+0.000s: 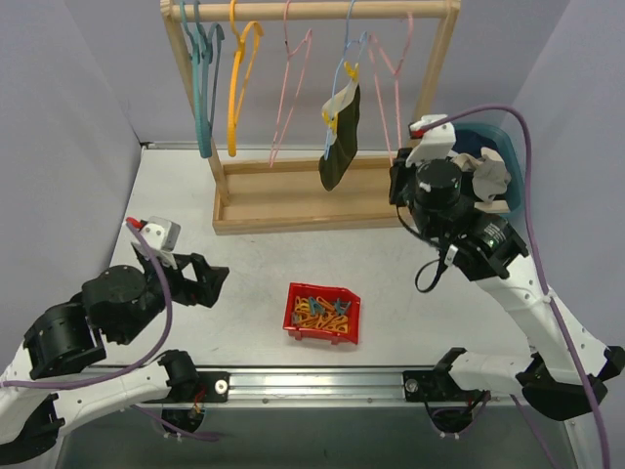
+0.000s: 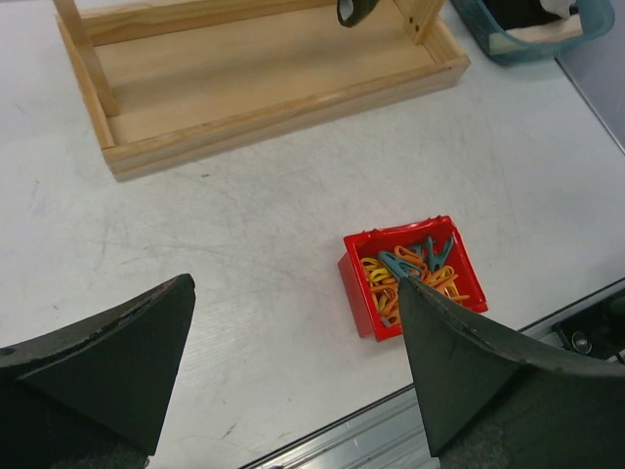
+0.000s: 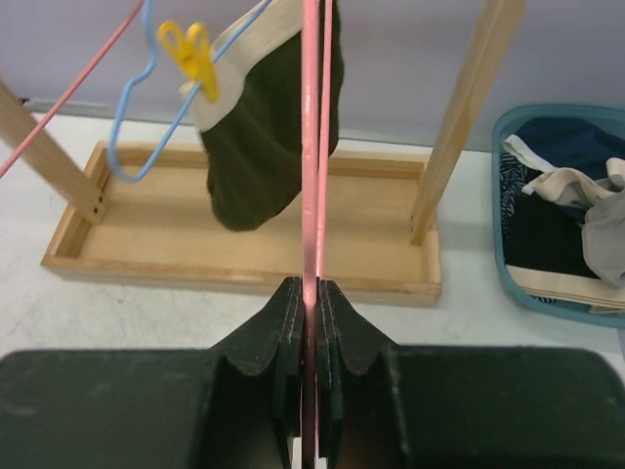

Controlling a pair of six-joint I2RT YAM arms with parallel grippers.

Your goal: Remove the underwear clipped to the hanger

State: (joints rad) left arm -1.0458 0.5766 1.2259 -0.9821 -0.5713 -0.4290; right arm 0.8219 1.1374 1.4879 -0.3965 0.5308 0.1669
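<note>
pink hanger (image 3: 311, 147) is pinched in your right gripper (image 3: 311, 288), left gripper (image 2: 295, 293) gapes; olive brief (image 3: 264, 147) hangs clipped, so pop the clip (image 3: 193, 54) next.

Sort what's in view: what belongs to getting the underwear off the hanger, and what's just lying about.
Job in hand:
dark underwear
yellow clip pinning it
blue hanger
wooden rack
right gripper, shut on the pink hanger
teal basket of cloth

Lying about:
red bin of clips
teal hanger, bare
orange hanger, bare
left gripper, open over the table
</note>
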